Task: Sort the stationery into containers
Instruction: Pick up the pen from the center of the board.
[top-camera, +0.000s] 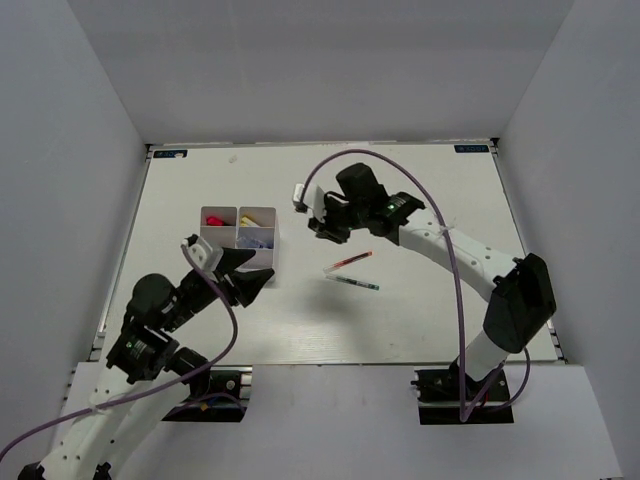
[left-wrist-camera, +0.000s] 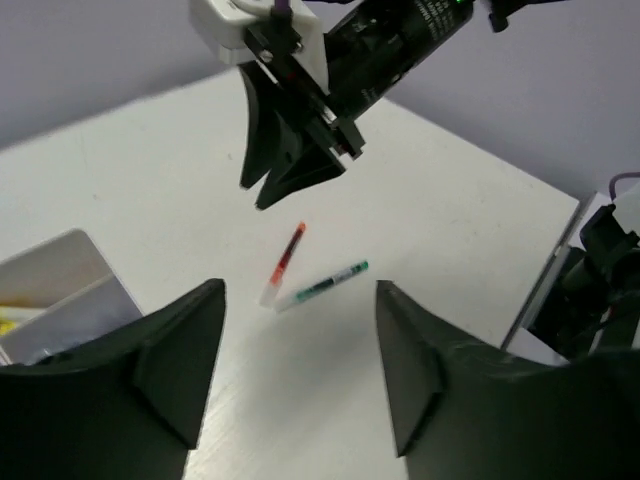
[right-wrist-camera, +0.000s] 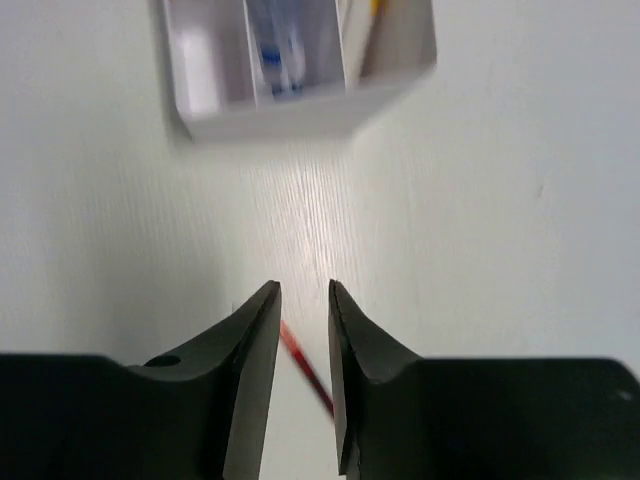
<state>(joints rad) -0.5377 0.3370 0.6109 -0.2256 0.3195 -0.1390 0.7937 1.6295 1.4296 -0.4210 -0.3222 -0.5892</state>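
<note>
A red pen (top-camera: 348, 262) and a green pen (top-camera: 352, 283) lie side by side on the white table, right of the divided white tray (top-camera: 274, 250). The tray holds a red item (top-camera: 215, 218), a yellow item (top-camera: 248, 220) and a blue-labelled tube (right-wrist-camera: 275, 50). My right gripper (top-camera: 318, 232) is moving fast, high above the table, behind and left of the red pen (right-wrist-camera: 305, 365), its jaws only a narrow gap apart and empty. My left gripper (top-camera: 255, 268) is wide open and empty by the tray's near right corner. In its wrist view both pens (left-wrist-camera: 287, 258) (left-wrist-camera: 325, 285) lie beyond it.
White walls enclose the table on the left, right and back. The right arm (top-camera: 470, 260) reaches across the right half of the table. The tray wall (left-wrist-camera: 60, 270) shows at the left of the left wrist view, and the tray (right-wrist-camera: 300, 110) lies ahead in the right wrist view.
</note>
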